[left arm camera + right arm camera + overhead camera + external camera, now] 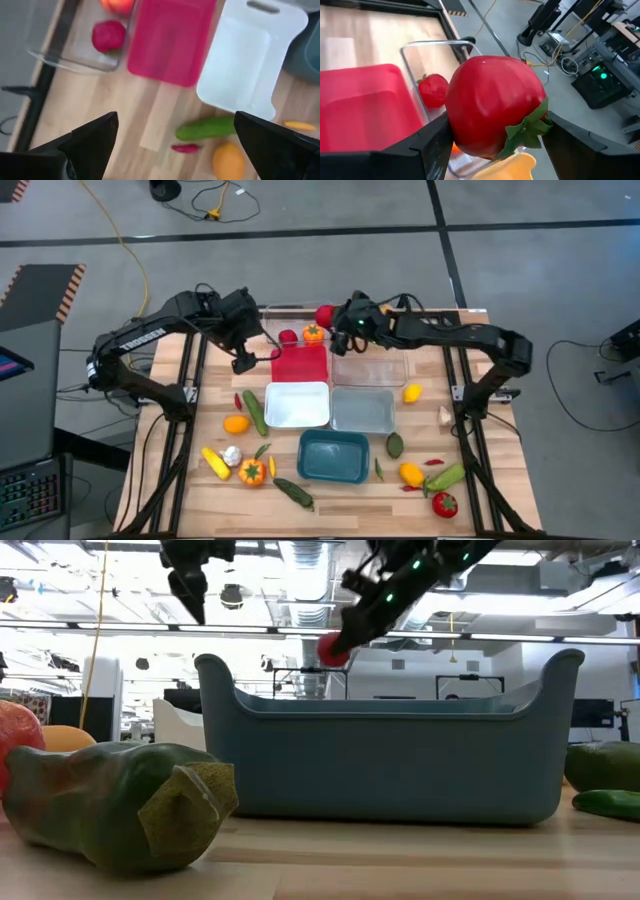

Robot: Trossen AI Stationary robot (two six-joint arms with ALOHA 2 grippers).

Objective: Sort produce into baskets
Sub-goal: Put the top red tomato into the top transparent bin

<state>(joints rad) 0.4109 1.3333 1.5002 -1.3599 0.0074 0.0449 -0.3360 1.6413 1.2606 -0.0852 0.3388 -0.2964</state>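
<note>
From where I stand, the right gripper [332, 314] hangs over the far end of the table, its two dark fingers pinching a glossy red toy tomato [492, 105] with a green leafy cap. It is held in the air above the clear plastic tray [277, 315] at the table's far edge, where a smaller red tomato [288, 337] and an orange fruit [314, 332] already lie. Just nearer sits the red rectangular tray [300, 364], and beside it a second clear tray [370, 369].

The left gripper [248, 362] hovers beside the red tray with its jaws spread wide and nothing between them. Below it a green toy cucumber [206, 128], a small red chili [185, 148] and an orange fruit [229, 161] rest on the wooden tabletop [180, 470], next to the white tray [296, 404].

The pale grey-blue tray [362, 410] and the teal tray [333, 456] stand nearer, with more produce scattered around them.
</note>
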